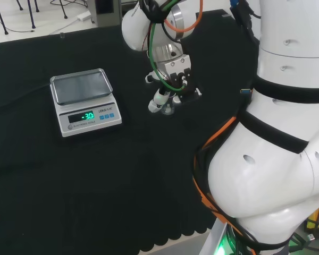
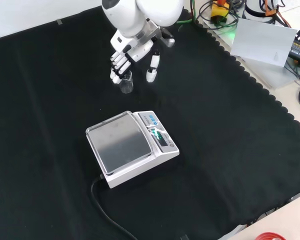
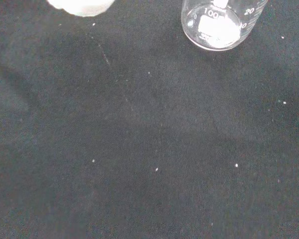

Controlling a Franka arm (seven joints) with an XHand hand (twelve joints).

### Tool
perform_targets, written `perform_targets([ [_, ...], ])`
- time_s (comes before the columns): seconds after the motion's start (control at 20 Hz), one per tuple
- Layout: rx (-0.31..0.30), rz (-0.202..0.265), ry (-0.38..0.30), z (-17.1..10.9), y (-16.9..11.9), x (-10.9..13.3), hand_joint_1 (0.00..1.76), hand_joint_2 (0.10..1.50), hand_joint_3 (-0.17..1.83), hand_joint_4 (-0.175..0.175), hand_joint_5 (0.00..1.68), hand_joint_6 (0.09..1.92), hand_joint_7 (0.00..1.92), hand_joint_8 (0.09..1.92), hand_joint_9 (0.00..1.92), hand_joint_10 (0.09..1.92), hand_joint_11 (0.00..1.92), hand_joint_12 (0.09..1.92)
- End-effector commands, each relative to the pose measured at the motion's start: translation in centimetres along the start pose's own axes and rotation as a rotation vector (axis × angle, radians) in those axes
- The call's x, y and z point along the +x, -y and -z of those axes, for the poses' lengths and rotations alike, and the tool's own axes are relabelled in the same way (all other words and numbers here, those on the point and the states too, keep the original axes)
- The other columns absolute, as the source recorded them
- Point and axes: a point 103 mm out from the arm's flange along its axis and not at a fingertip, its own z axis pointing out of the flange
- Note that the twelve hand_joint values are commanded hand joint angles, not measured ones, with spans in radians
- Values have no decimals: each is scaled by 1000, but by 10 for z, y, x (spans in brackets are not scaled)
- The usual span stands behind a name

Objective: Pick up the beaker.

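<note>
scale: digital bench scale (image 2: 131, 147) on the black cloth surface (image 2: 230, 150), steel pan bare, display lit. In the front view it sits nearer the camera than the beaker, well apart from it.
robot hand: robot hand (image 2: 121, 62) low over the surface at the top of the front view. Fingers (image 2: 117, 65) bunched and bent down just beside the beaker's rim, thumb (image 2: 152, 67) hanging apart on the other side. Can't tell if anything touches the glass; reads as not yet gripping.
beaker: small clear glass beaker (image 2: 126, 83) stands on the cloth directly under the fingers. Wrist view shows its base (image 3: 217, 27) and printed graduations. Looks empty.
axis: upright, long axis vertical, mouth up. Spout direction not discernible.
handling: my read is light, rigid, smooth and slippery, breakable if squeezed unevenly or tipped. Narrow base, so a sideways nudge could topple it.
grasp point: best taken on the cylindrical wall around mid-height, fingers one side and thumb opposite, then lifted straight up.
</note>
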Motion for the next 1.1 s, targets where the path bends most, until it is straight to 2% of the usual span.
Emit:
perform_targets([
  [0.05, 36, 3, 15, -5, -10, -6, 836, 880, -175, -27, 296, 87, 62, 564, 145, 819, 37, 1461],
  [0.5, 42, -6, -6, -16, -8, -18, 884, 897, -175, -33, 372, 87, 121, 616, 236, 815, 130, 1443],
  [0.7, 39, -6, 1, -15, -10, -16, 933, 915, -175, -36, 389, 87, 141, 630, 293, 813, 203, 1421],
  [0.9, 5, -14, 29, -16, -11, -14, 1014, 935, -175, -38, 463, 95, 269, 662, 480, 786, 322, 1376],
  [1.1, -19, -17, 29, -17, -12, -14, 1057, 957, -175, -43, 553, 171, 367, 668, 613, 740, 389, 1347],
])
